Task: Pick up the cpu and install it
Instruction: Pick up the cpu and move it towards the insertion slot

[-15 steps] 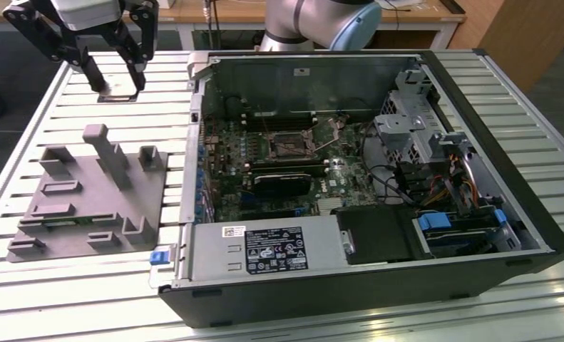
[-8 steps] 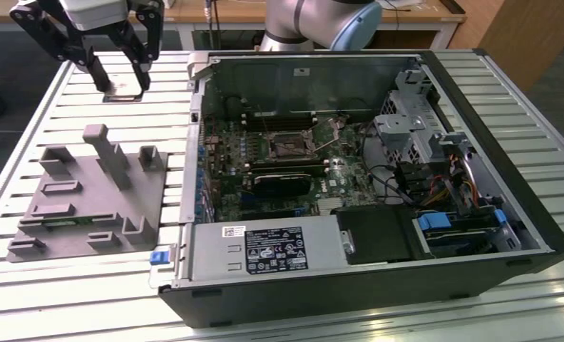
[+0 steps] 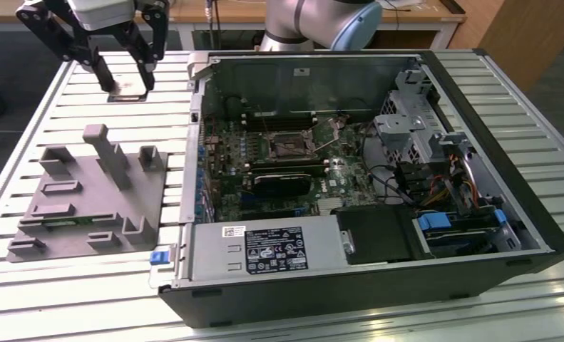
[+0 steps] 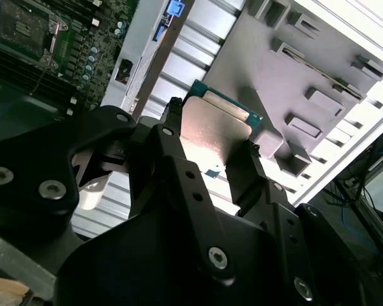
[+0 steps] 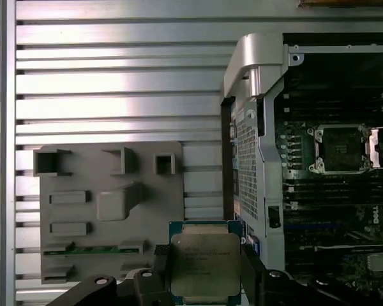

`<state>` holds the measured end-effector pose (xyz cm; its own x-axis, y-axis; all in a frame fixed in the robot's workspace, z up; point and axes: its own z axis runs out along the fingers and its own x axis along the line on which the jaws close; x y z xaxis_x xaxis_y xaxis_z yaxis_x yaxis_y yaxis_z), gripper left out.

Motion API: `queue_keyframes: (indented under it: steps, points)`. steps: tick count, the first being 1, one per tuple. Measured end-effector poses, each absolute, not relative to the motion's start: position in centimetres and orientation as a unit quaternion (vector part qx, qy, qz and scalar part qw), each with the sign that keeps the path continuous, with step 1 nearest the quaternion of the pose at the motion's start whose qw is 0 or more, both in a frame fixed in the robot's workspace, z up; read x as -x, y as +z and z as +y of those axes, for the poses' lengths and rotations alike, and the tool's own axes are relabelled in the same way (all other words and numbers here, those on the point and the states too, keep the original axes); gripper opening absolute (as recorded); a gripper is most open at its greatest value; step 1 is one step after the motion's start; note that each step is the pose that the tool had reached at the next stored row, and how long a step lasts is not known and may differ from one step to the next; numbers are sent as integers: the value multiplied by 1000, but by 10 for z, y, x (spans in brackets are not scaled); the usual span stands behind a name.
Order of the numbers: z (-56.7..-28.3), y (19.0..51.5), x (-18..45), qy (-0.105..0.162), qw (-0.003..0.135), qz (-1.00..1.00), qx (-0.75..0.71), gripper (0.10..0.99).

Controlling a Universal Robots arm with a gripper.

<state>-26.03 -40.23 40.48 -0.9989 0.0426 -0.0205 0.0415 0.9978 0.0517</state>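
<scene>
CPU (image 5: pixel 204 268) sits pinched by its two opposite edges between the black fingers (image 4: pixel 242 167) of the gripper (image 3: pixel 127 89), its dull metal top facing the first wrist view. It is held in the air at the exterior view's far left, above the slatted metal table (image 3: pixel 53 303), apart from both tray and case. Nearest in the exterior view, the open computer case (image 3: pixel 538 214) holds a grey labelled power supply (image 3: pixel 262 249) along its near wall, with a bay with blue tabs (image 3: pixel 438 222) at the near right. Farther in lies the green circuit board (image 3: pixel 229 160), whose metal-framed socket (image 3: pixel 286 148) shows its dark square bed uncovered. On the exterior view's left, beside the case, rests the grey block-studded tray (image 3: pixel 73 189); one of its near slots holds a thin green strip (image 5: pixel 89 251). The CPU hangs beyond the tray's far end.
</scene>
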Motion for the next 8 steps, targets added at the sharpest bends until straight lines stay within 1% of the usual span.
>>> queue_keyframes:
  steps: [8]
  points:
    - [-402, 405, 255, 26, 11, 999, -21, 529]
